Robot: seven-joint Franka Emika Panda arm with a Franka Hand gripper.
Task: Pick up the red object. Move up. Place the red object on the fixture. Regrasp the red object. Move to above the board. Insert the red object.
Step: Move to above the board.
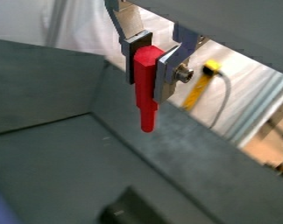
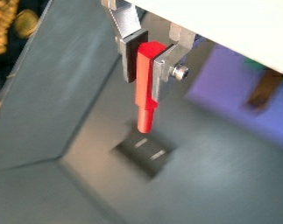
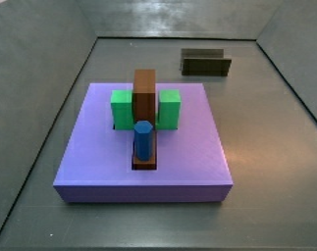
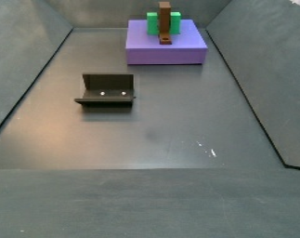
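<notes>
Holding the slim bright red peg-like object (image 2: 146,84) pinched upright between the silver-plated gripper (image 2: 150,54) fingers above the dark box-like fixture (image 2: 147,153), needing lowering straight, staying centred between its raised sides.

I see a brown L-shaped piece standing upright, its short flat foot running toward 6, with one green block (image 3: 122,109) touching it at 9 o'clock and another green block (image 3: 170,109) at 3; a blue peg (image 3: 142,139) stands upright on its 6 o'clock end; grey floor (image 4: 164,130) all round; a yellow cable (image 1: 214,77) shows in a wrist view

Wrist views near gripper (image 1: 153,59); side views share board (image 3: 147,162)
</notes>
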